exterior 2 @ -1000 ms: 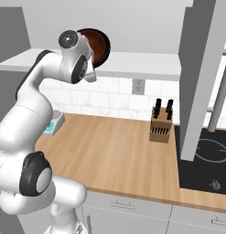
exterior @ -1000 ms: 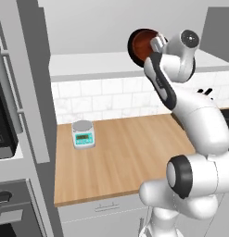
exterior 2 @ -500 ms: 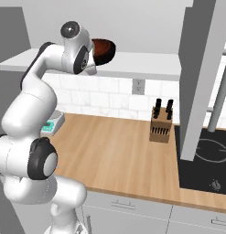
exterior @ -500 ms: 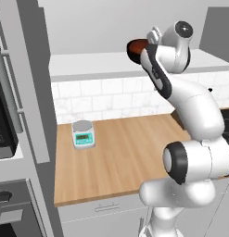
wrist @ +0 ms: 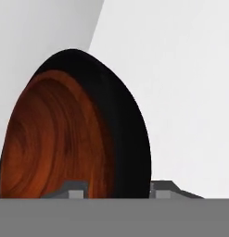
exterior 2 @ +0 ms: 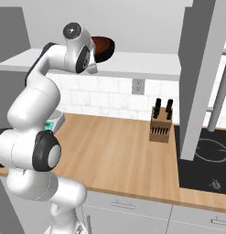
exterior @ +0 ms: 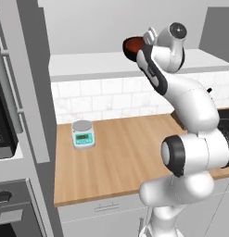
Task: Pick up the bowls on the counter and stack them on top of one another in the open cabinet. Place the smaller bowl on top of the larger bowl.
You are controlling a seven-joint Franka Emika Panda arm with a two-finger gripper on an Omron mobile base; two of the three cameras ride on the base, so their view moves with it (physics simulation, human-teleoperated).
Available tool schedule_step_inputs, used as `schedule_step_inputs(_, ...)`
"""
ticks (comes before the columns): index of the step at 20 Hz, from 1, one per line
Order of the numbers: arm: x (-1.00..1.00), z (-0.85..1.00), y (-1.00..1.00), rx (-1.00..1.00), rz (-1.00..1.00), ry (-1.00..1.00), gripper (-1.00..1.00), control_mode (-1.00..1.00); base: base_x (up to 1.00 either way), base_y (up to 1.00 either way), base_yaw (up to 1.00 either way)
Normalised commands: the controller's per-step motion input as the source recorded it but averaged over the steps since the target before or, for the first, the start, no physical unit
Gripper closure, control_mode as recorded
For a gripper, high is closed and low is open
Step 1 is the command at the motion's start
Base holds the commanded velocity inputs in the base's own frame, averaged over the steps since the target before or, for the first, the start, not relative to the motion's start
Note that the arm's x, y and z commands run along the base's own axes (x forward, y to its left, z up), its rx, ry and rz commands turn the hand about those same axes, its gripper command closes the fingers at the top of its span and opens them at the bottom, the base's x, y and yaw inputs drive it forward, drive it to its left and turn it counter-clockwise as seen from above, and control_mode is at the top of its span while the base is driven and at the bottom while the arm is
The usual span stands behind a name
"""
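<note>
Gripper (wrist: 117,190) pinches the rim of the brown bowl (wrist: 51,139), held up at the open cabinet (exterior: 102,62), over its white shelf. Far below the cabinet, on the table (exterior: 125,152), sits a scale (exterior: 83,134).

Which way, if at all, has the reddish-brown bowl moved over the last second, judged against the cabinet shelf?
Yes. The reddish-brown bowl has shifted slightly left along the white shelf in the left base view and tipped from edge-on toward level.
</note>
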Motion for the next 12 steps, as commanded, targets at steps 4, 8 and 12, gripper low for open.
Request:
schedule_step_inputs(4, 0.15, -0.03, 0.05, 0.00, 0.00, -0.14, -1.00, -1.00, 0.00, 0.00, 0.00)
schedule_step_inputs(8, 0.01, 0.07, 0.00, 0.00, 0.00, -0.18, -1.00, -1.00, 0.00, 0.00, 0.00)
schedule_step_inputs(12, -0.67, 0.24, -0.06, 0.00, 0.00, -0.10, -1.00, -1.00, 0.00, 0.00, 0.00)
